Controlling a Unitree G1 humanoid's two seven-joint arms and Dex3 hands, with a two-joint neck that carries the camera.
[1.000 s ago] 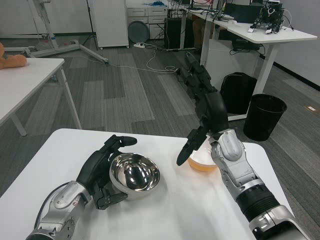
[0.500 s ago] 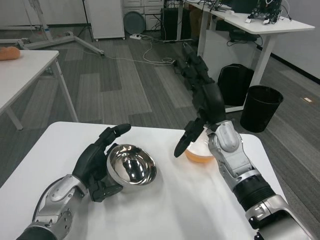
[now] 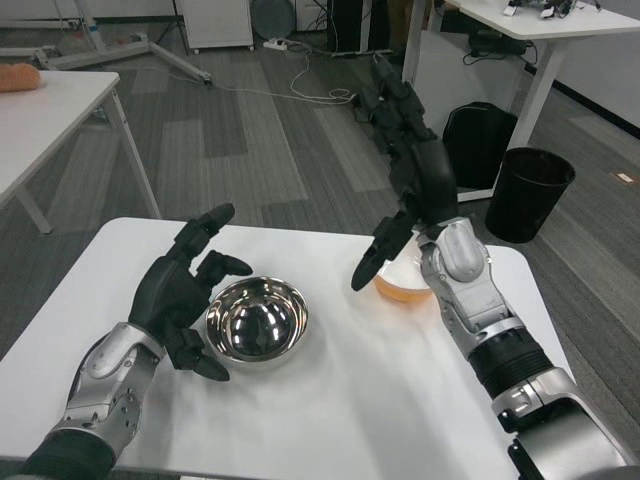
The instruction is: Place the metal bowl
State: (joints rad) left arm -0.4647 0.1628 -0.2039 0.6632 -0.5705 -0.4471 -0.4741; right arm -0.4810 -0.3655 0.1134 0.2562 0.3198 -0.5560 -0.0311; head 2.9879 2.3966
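Observation:
The shiny metal bowl (image 3: 256, 322) sits upright on the white table (image 3: 330, 420), left of centre. My left hand (image 3: 184, 295) is just left of the bowl with its fingers spread apart, holding nothing. My right hand (image 3: 408, 170) is raised above the table's far right part, fingers stretched out toward the room, thumb pointing down over an orange bowl (image 3: 402, 285). It holds nothing.
The orange bowl stands behind and to the right of the metal bowl, partly hidden by my right forearm (image 3: 480, 310). Beyond the table are another white table (image 3: 50, 110) at the left, a desk (image 3: 530, 25) and a black bin (image 3: 530, 195) at the right.
My left hand has let go of the metal bowl and spread its fingers; the bowl now rests flat on the table. The camera has dipped a little. The right hand has stayed raised.

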